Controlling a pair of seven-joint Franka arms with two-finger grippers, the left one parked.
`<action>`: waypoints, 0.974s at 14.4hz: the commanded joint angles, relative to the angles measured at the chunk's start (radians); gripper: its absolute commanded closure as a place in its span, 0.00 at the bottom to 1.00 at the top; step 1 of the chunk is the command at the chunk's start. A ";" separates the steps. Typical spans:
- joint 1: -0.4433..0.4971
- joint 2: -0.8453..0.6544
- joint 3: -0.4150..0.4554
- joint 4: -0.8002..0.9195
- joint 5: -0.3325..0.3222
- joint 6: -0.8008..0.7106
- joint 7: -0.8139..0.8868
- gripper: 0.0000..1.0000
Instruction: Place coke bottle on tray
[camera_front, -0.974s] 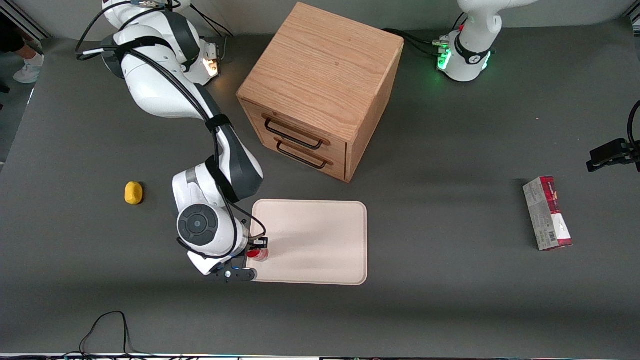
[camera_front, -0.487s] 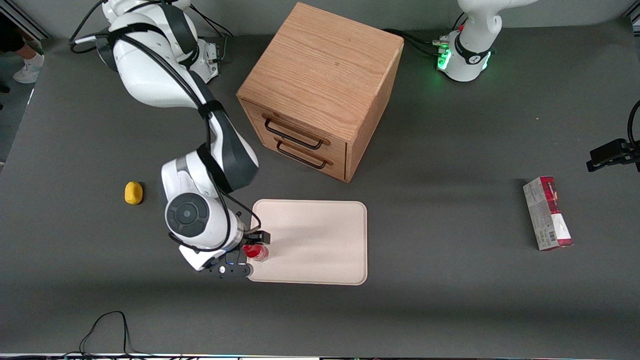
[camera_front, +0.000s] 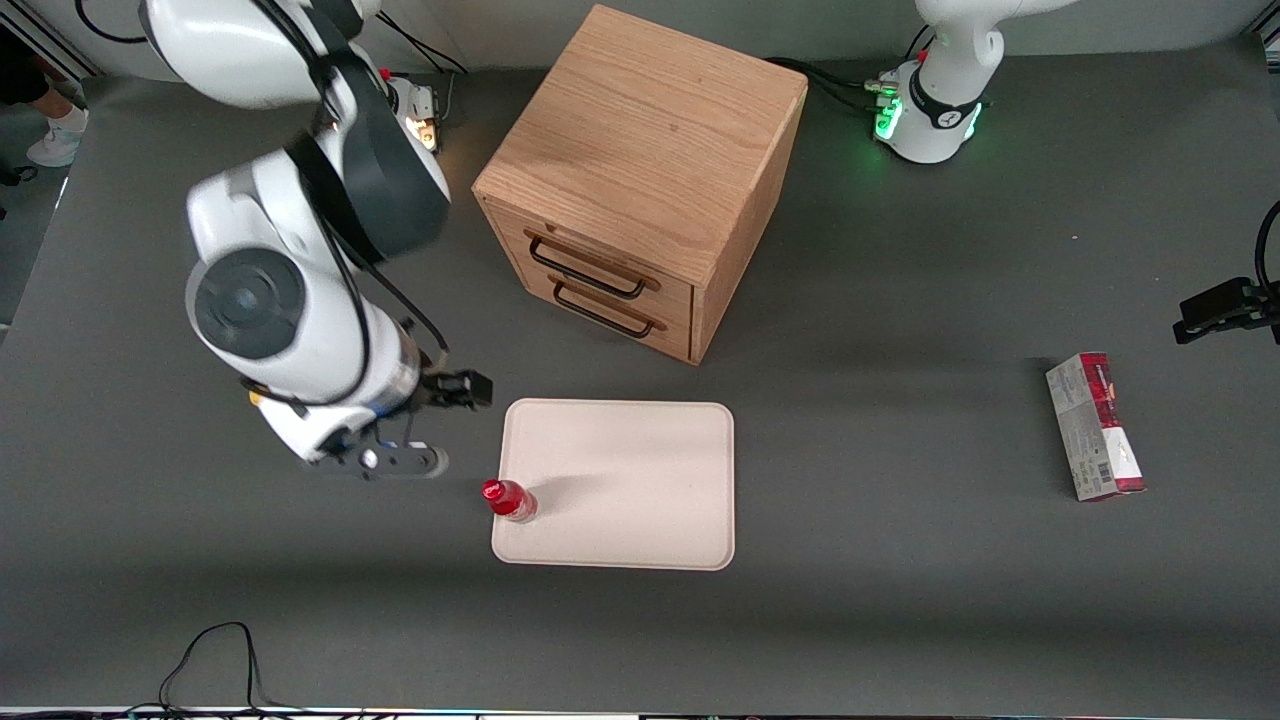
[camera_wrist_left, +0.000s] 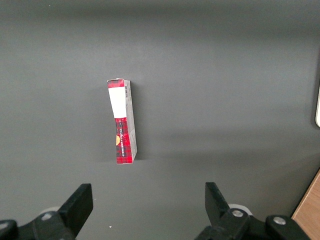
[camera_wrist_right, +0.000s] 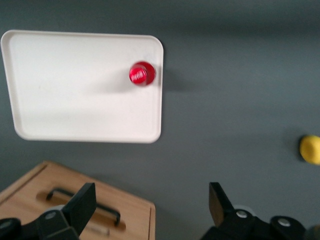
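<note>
Here the grey surface (camera_front: 900, 600) carries a wooden drawer cabinet (camera_front: 640, 180), and nearer the front camera lies the cream tray (camera_front: 640, 490). The pincer (camera_wrist_right: 152, 212) hangs open and empty above the surface, well apart from the tray, toward the working arm's end. The coke bottle (camera_front: 509, 499) stands upright on the tray, just inside its edge. A small yellow object (camera_wrist_right: 311, 149) lies nearby.

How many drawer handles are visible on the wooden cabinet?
2: upper handle and lower handle on the cabinet front, facing the tray. The gripper hangs open beside it.
</note>
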 joint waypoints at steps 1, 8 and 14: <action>-0.006 -0.181 -0.008 -0.190 0.010 -0.011 -0.026 0.00; -0.003 -0.508 -0.177 -0.584 0.001 0.082 -0.213 0.00; -0.167 -0.602 -0.135 -0.702 -0.002 0.136 -0.323 0.00</action>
